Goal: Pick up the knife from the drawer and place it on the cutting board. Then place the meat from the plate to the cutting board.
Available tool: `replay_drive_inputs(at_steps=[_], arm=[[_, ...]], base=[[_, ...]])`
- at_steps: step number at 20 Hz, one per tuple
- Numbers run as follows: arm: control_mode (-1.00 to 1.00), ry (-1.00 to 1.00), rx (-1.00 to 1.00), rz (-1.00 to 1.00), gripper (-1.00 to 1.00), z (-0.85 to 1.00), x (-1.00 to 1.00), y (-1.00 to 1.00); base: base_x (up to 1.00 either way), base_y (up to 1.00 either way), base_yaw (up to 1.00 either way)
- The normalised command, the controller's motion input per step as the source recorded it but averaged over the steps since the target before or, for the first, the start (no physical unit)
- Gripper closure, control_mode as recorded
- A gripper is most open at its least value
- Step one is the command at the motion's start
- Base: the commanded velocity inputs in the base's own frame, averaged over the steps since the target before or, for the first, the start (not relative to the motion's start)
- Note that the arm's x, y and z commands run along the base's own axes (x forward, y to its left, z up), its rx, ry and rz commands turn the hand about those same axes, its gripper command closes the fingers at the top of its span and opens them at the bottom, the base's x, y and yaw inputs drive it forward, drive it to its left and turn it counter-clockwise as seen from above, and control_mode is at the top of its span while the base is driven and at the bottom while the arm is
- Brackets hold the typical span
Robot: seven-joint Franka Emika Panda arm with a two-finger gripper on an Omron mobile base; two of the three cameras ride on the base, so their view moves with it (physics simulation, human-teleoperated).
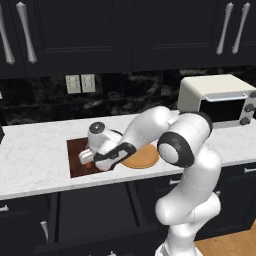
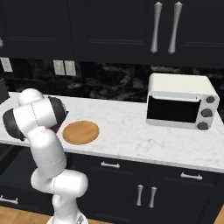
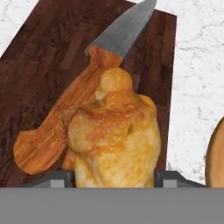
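Left base view shows the arm bent low, its hand (image 1: 86, 156) over the cutting board (image 1: 76, 165). The hand grips the golden meat (image 3: 114, 140) above the knife (image 3: 83, 89) lying on the board.

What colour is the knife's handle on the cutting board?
Orange, a streaky wood-like tone, on the knife; the blade is grey. Clearest in the hand view.

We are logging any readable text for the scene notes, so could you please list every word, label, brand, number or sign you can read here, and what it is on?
None: no readable text in any view.
Toaster oven: its knobs carry no legible markings.
Wall outlets: plain plates.
Knife, meat, cutting board and plate: no print or brand.
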Motion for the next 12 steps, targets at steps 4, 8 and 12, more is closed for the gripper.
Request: replay_drive_inputs(at_steps=[4, 8, 12], arm=[[-1.0, 0.0, -0.02, -0.08, 1.0, -0.2, 0.66, 0.11], [-1.0, 0.01, -0.02, -0.08, -1.0, -0.13, 0.74, 0.11], [-1.0, 0.0, 0.0, -0.03, -1.0, 0.05, -0.03, 0.06]], base=[[0.0, 0.0, 0.0], [0.0, 0.0, 0.0], [0.0, 0.0, 0.0]])
